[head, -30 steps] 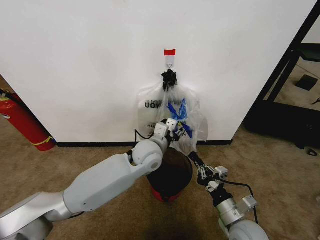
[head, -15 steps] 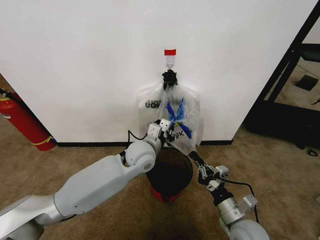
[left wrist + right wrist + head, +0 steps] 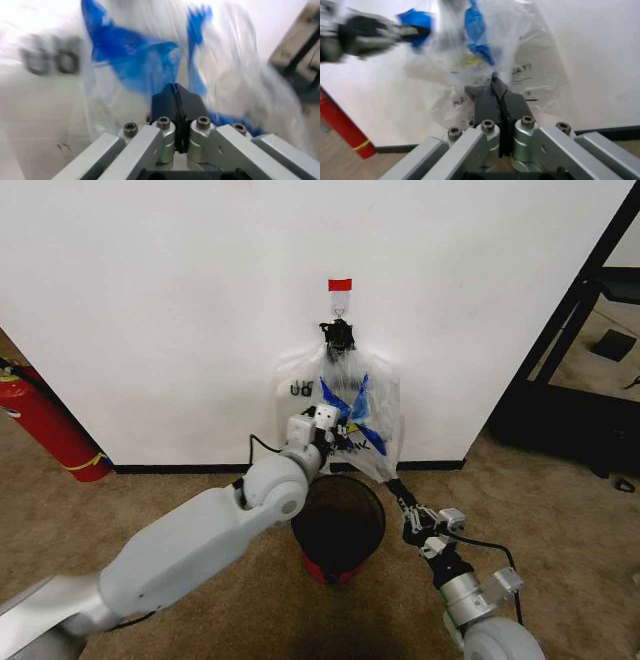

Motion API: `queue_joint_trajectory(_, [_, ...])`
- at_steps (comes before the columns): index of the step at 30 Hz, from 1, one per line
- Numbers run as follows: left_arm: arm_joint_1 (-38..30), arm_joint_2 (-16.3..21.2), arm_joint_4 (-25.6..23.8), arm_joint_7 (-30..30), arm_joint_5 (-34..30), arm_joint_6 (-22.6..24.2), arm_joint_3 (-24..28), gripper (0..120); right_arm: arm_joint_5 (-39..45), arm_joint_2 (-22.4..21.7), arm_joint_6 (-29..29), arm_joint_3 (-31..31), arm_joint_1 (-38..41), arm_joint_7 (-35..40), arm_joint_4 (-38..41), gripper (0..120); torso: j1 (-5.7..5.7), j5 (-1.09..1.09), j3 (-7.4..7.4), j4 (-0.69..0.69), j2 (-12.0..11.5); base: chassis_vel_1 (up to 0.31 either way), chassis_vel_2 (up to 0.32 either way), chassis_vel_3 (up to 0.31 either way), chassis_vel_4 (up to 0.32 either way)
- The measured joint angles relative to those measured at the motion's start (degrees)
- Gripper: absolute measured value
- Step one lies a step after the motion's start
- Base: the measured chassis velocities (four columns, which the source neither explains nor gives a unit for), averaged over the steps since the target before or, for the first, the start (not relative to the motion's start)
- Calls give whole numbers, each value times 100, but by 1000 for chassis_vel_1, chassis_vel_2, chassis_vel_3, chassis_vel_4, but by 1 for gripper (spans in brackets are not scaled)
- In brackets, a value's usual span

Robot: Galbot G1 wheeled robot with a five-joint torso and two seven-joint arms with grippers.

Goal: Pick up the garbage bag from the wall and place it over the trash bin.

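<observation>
The garbage bag (image 3: 352, 412), see-through with blue patches, hangs by a dark knot from the hook (image 3: 339, 311) on the white wall (image 3: 180, 300), under a red tape strip (image 3: 340, 284). My left gripper (image 3: 338, 436) is raised against the bag's front and shut on the plastic; in the left wrist view the closed fingertips (image 3: 175, 93) sit among blue folds of the bag (image 3: 130, 60). My right gripper (image 3: 394, 484) is shut on the bag's lower corner; in the right wrist view the plastic (image 3: 510, 45) runs up from its tips (image 3: 495, 84). The black mesh trash bin (image 3: 338, 525) stands directly below.
A second bag with black lettering (image 3: 298, 395) hangs behind the garbage bag. A red fire extinguisher (image 3: 45, 428) leans at the left by the black baseboard (image 3: 180, 469). A black frame (image 3: 585, 320) stands at the right. Brown carpet (image 3: 560, 520) surrounds the bin.
My left gripper has risen toward the wall, lifting and bunching the bag's middle. My right gripper has shifted slightly up and right with the bag's corner.
</observation>
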Motion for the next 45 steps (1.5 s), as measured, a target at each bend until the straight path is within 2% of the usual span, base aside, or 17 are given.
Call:
queue_joint_trajectory(2, [0, 0, 0, 0, 0, 0, 0, 0, 0, 0, 0, 0, 0, 0, 0, 0, 0, 0, 0, 0, 0, 0, 0, 0, 0])
queue_joint_trajectory(4, [342, 25, -203, 70, 3, -126, -423, 0, -95, -47, -83, 77, -49, 78, 61, 0, 0, 2, 0, 1, 0, 0, 0, 0, 0])
queue_joint_trajectory(7, [930, 78, -491, 197, 155, -274, -909, 0, -496, -231, -185, 202, -209, 137, 192, 15, 0, 1, 0, -2, 0, 0, 0, 0, 0])
queue_joint_trajectory(10, [1190, 92, -585, 260, 287, -346, -1040, 0, -542, -361, -193, 274, -375, 90, 343, 22, 0, 1, 0, 3, 0, 0, 0, 0, 0])
queue_joint_trajectory(15, [1490, 49, -642, 368, 566, -461, -1147, 0, -506, -787, -169, 576, -857, -142, 1006, 45, 0, 0, -1, -7, 0, 0, 0, 0, 0])
queue_joint_trajectory(16, [1490, 49, -642, 368, 566, -461, -1147, 0, -506, -787, -169, 576, -857, -142, 1006, 45, 0, 0, -1, -7, 0, 0, 0, 0, 0])
queue_joint_trajectory(18, [1569, 51, -653, 379, 638, -472, -1198, 0, -318, -986, -187, 634, -821, -85, 1198, 50, 0, 1, -1, -1, 0, 0, 0, 0, 0])
queue_joint_trajectory(20, [1609, 50, -657, 385, 677, -474, -1219, 0, -20, -1215, -250, 686, -708, 58, 1338, 58, 0, 0, -1, 0, 0, 0, 0, 0, 0])
queue_joint_trajectory(24, [1693, 29, -699, 392, 741, -475, -1195, 0, 868, -2231, -410, 737, -172, 328, 1257, 77, 0, 2, 0, 1, 0, 0, 0, 0, 0])
queue_joint_trajectory(25, [1693, 29, -699, 392, 741, -475, -1195, 0, 868, -2231, -410, 737, -172, 328, 1257, 77, 0, 2, 0, 1, 0, 0, 0, 0, 0])
queue_joint_trajectory(27, [1698, 20, -700, 392, 773, -475, -1153, 0, 1141, -2740, -386, 730, 57, 327, 1061, 83, 0, 2, 0, 0, 0, 0, 0, 0, 0])
queue_joint_trajectory(28, [1668, 5, -685, 399, 801, -482, -1094, 0, 1488, -3162, -371, 681, 330, 306, 877, 90, 0, 3, 1, 0, 0, 0, 0, 0, 0])
queue_joint_trajectory(30, [1612, -17, -636, 409, 833, -497, -1032, 0, 1950, -3491, -449, 555, 725, 277, 670, 97, 0, 2, 1, 3, 0, 0, 0, 0, 0])
queue_joint_trajectory(34, [1459, -73, -525, 434, 867, -522, -900, 0, 2306, -3767, -619, 133, 1411, 105, 307, 100, 0, -2, 1, -5, 0, 0, 0, 0, 0])
queue_joint_trajectory(38, [1454, -52, -522, 435, 873, -522, -903, 0, 2386, -3810, -772, -880, 2527, -309, -148, 100, 0, 1, 1, 1, 0, 0, 0, 0, 0])
queue_joint_trajectory(40, [1461, -32, -529, 435, 872, -522, -917, 0, 2370, -3796, -806, -1113, 2764, -463, -244, 100, 1, -1, 1, 2, 0, 0, 0, 0, 0])
queue_joint_trajectory(45, [1533, 32, -571, 433, 853, -513, -995, 0, 2229, -3572, -874, -2149, 3751, -871, -804, 100, 0, 1, 1, -1, 0, 0, 0, 0, 0])
